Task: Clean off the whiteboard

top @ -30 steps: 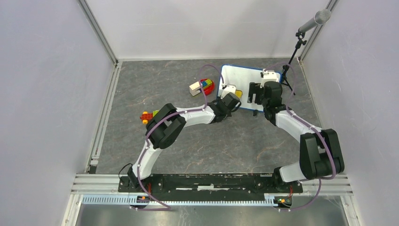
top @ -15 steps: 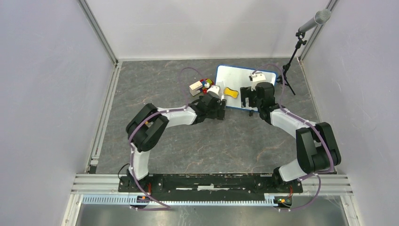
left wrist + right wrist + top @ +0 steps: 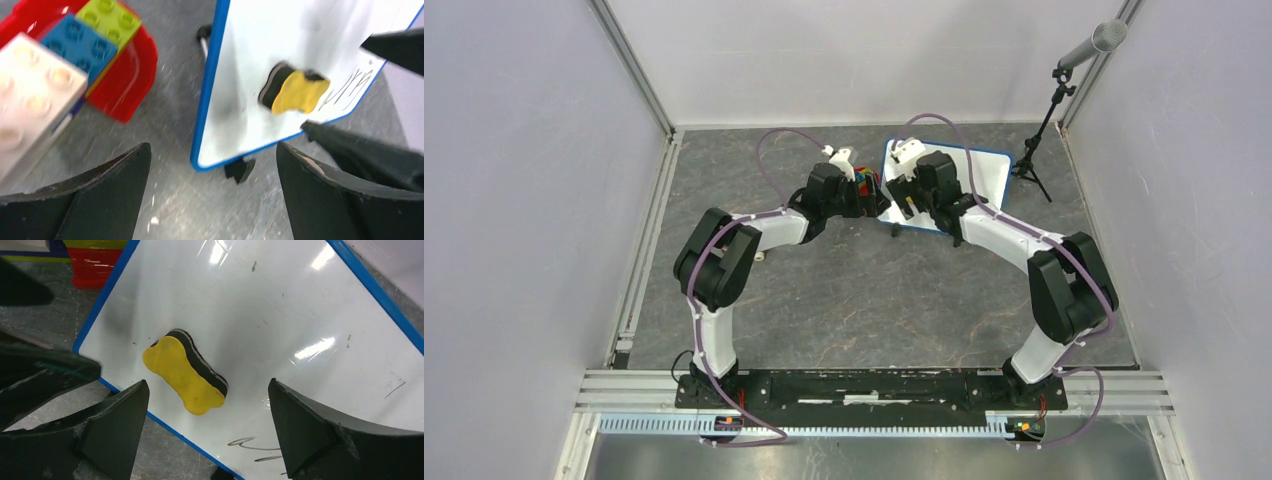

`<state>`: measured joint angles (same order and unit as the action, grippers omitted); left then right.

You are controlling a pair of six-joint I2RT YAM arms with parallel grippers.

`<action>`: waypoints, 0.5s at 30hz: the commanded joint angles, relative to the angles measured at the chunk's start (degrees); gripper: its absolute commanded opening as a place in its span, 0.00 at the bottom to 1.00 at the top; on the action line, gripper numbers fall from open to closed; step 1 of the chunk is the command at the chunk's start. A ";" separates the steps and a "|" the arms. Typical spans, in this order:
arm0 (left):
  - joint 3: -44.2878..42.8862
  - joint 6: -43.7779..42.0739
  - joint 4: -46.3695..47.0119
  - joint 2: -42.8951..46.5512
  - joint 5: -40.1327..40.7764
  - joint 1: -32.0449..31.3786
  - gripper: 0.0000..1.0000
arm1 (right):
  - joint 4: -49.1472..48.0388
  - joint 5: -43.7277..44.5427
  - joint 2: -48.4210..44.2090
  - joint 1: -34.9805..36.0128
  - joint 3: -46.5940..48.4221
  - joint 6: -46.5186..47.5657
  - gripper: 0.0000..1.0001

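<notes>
The whiteboard (image 3: 990,172) lies at the back right, white with a blue rim (image 3: 206,95) and short black feet. Black handwriting (image 3: 251,443) runs near its front edge. A yellow eraser (image 3: 185,373) with a black base lies loose on the board's left part (image 3: 298,91). My left gripper (image 3: 212,150) is open, low over the floor just off the board's near left corner (image 3: 865,196). My right gripper (image 3: 208,385) is open above the board, its fingers on either side of the eraser without touching it (image 3: 905,190).
A red bowl (image 3: 126,75) holding blue and green bricks sits just left of the board, with a white brick (image 3: 35,87) beside it. A microphone stand (image 3: 1035,160) stands off the board's right edge. Grey walls close in the floor.
My left gripper has opened, let go of the board and pulled back to the left. My right gripper has moved left across the board to above the eraser.
</notes>
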<state>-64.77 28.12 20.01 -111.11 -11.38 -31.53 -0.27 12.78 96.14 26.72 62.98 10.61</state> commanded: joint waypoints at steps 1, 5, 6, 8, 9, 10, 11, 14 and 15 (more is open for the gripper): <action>-5.88 4.22 5.87 -5.56 -5.99 1.69 0.99 | 4.53 2.17 1.71 0.68 4.60 6.00 0.93; -9.66 3.01 6.11 -10.08 -9.14 1.81 0.89 | 5.22 1.00 2.38 3.08 5.37 9.85 0.90; -9.67 2.21 6.22 -10.46 -9.48 1.82 0.88 | 5.12 0.74 2.46 3.47 5.38 10.24 0.89; -9.69 1.04 6.01 -10.80 -10.00 1.91 0.86 | 5.11 1.01 2.92 4.01 5.70 10.55 0.88; -9.61 0.58 6.00 -10.86 -10.27 2.00 0.85 | 5.17 1.07 3.20 4.19 5.89 10.57 0.86; -9.42 -0.18 6.04 -10.82 -10.54 1.95 0.84 | 5.12 0.87 3.54 4.30 6.18 10.65 0.84; -9.41 -0.77 6.08 -10.92 -10.86 1.98 0.81 | 4.78 1.05 3.92 4.38 6.25 10.66 0.83; -10.08 -1.79 6.54 -11.73 -12.60 1.95 0.75 | 4.72 3.11 5.84 4.73 7.26 10.72 0.80; -10.11 -2.04 6.88 -11.94 -13.23 1.95 0.74 | 4.83 3.70 6.33 4.90 7.55 10.94 0.79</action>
<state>-72.73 29.23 23.90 -122.34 -20.75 -29.74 5.32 13.87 100.53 31.40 67.11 20.03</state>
